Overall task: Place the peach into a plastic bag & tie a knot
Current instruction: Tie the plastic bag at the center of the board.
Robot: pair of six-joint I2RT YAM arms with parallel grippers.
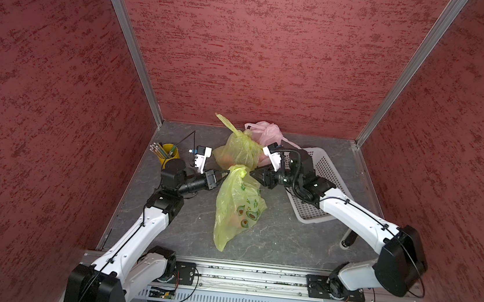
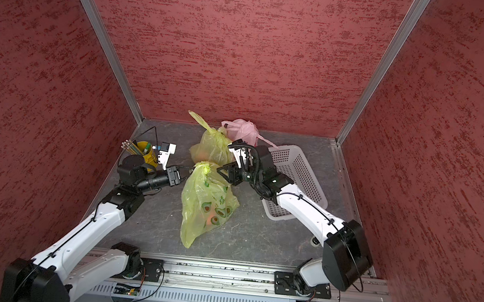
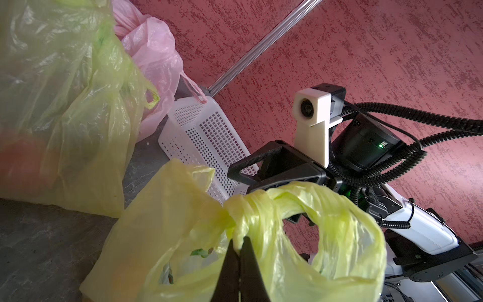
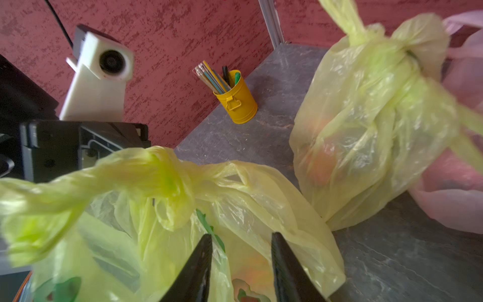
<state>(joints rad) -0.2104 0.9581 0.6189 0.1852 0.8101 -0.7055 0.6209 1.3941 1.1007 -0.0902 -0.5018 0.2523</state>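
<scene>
A yellow-green plastic bag (image 1: 238, 206) with avocado prints stands at the table's middle, and its top is twisted into a knot (image 4: 170, 177). The peach (image 2: 211, 218) shows as an orange glow through the film. My left gripper (image 3: 239, 240) is shut on the bag's twisted handle just by the knot, and both top views show it at the bag's top left (image 1: 226, 172). My right gripper (image 4: 240, 238) is open just right of the knot (image 1: 251, 173). Nothing is pinched between its fingers, and bag film lies close behind them.
A second knotted yellow bag (image 1: 239, 150) and a pink bag (image 1: 266, 133) sit behind, near the back wall. A white perforated basket (image 1: 323, 171) lies under my right arm. A yellow pencil cup (image 1: 169, 152) stands at the back left. Red walls close three sides.
</scene>
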